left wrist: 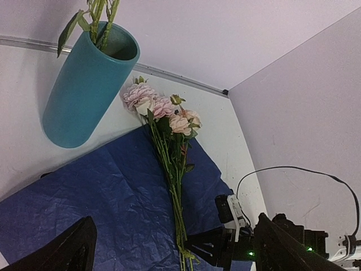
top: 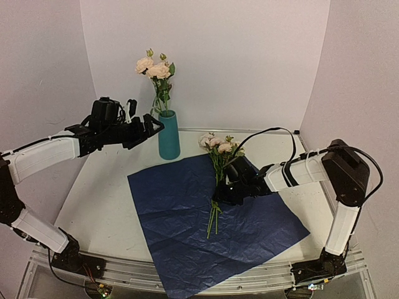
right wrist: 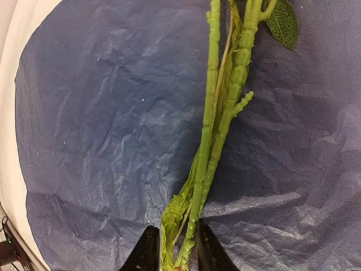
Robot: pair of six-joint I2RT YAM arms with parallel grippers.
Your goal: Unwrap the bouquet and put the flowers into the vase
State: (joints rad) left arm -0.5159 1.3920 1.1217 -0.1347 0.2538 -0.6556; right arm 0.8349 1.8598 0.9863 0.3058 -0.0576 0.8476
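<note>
On the paper [top: 168, 205] lie the flowers [top: 219, 156], the vase [top: 168, 138] behind.

White table [top: 100, 187] carries the spread blue paper [top: 181, 208] and upright vase [top: 168, 137]

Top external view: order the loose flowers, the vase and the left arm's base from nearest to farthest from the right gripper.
1. The loose flowers: centre-right, stems between the fingers of the right gripper.
2. The vase: at the back, left of centre.
3. The left arm's base: near-left corner.
</note>
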